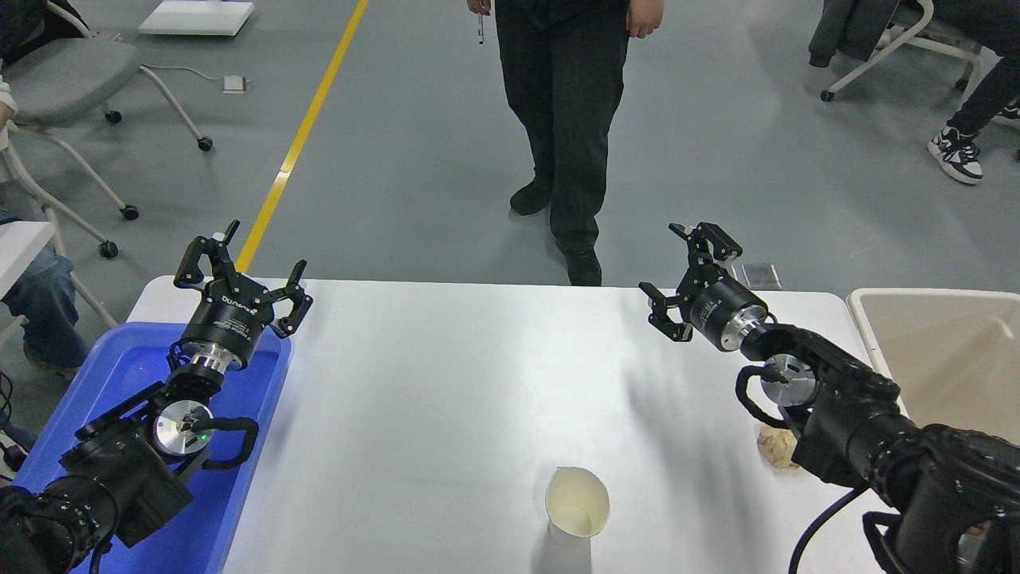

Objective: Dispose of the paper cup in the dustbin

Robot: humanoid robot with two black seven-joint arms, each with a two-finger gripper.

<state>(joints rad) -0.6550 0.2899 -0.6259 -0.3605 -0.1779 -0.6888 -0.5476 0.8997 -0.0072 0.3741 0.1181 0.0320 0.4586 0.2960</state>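
Observation:
The white paper cup [576, 505] stands upright near the table's front edge, cream inside showing. The beige dustbin [940, 355] with a thick white rim stands at the table's right end. My right gripper [673, 271] is open and empty, raised over the far right part of the table, well behind and right of the cup and left of the dustbin. My left gripper [239, 267] is open and empty, parked over the far end of the blue tray at the left.
A bright blue tray [127, 375] lies at the table's left end under my left arm. A crumpled tan paper ball [777, 446] lies beside my right arm. A person in black stands at the far side. Wheeled chairs stand beyond.

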